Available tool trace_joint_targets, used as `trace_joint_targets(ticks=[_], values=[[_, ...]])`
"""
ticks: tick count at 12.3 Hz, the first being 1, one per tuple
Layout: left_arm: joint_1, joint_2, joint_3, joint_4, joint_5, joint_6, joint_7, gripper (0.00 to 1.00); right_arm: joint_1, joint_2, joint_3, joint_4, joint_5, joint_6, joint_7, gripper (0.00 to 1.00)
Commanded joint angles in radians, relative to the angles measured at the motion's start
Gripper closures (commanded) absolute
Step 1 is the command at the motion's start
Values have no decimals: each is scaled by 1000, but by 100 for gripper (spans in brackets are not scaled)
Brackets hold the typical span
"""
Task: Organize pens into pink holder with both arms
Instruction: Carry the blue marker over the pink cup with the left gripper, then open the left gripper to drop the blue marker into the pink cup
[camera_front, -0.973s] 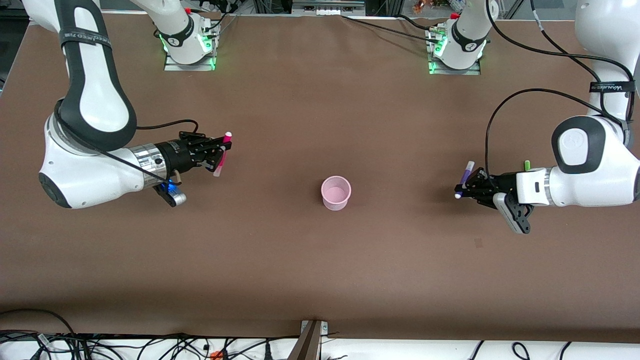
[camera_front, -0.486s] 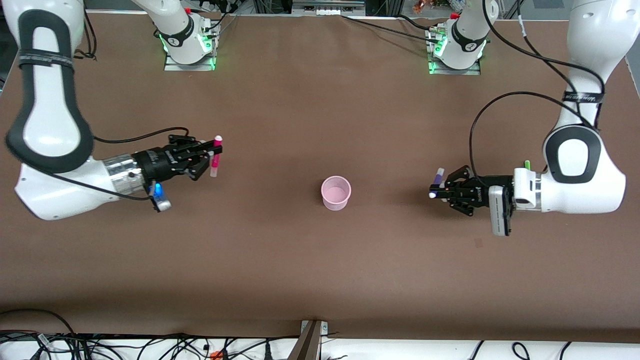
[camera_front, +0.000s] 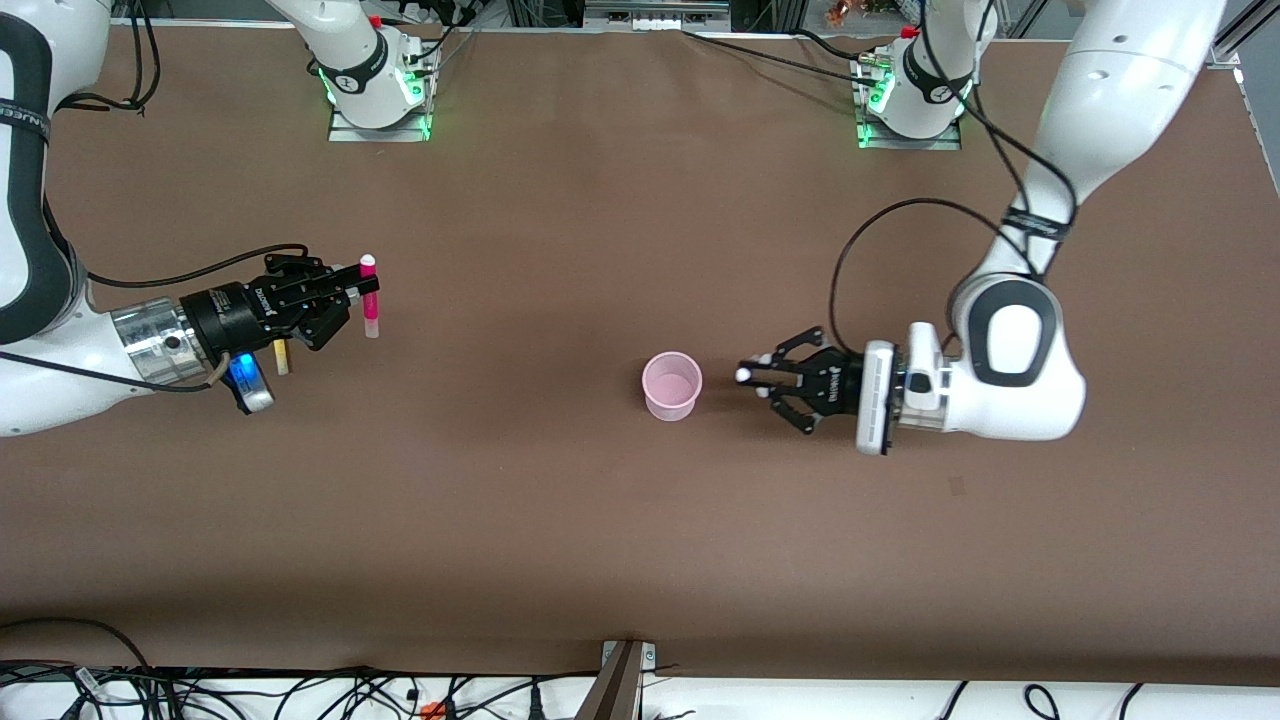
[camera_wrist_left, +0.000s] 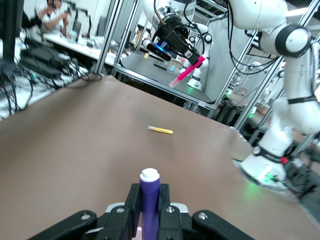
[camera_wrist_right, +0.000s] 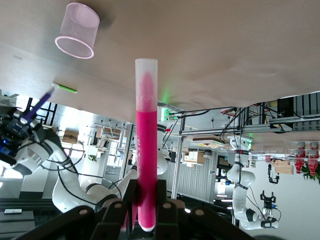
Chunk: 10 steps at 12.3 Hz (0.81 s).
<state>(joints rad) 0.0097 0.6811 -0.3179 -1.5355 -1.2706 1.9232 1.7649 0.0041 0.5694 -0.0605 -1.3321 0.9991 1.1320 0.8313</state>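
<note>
The pink holder (camera_front: 671, 386) stands upright mid-table; it also shows in the right wrist view (camera_wrist_right: 77, 30). My left gripper (camera_front: 752, 378) is shut on the purple pen (camera_wrist_left: 149, 197), whose whitish tip (camera_front: 742, 375) is just beside the holder toward the left arm's end. My right gripper (camera_front: 357, 293) is shut on the magenta pen (camera_front: 369, 298) over the table toward the right arm's end; the pen fills the right wrist view (camera_wrist_right: 146, 145). The yellow pen (camera_front: 282, 357) lies on the table under that gripper. The green pen (camera_wrist_right: 65, 88) lies on the table; in the front view my left arm hides it.
The two green-lit arm bases (camera_front: 378, 90) (camera_front: 910, 100) stand at the table's far edge. A metal bracket (camera_front: 622, 665) sits at the near edge. The left arm's black cable (camera_front: 850, 250) loops over the table above its gripper.
My left gripper has carried the purple pen from the left arm's end up to the holder. My right gripper has drawn back toward the right arm's end with the magenta pen, uncovering the yellow pen.
</note>
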Motion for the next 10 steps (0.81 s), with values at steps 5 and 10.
trace_joint_targets(ticks=[5,10], values=[[-108,81,0,-37,-214,74,400,100,4,-8,13,1,-8,-11,11,99],[-108,51,0,-72,-220,60,383,0,51,-17,16,2,-10,18,23,99]])
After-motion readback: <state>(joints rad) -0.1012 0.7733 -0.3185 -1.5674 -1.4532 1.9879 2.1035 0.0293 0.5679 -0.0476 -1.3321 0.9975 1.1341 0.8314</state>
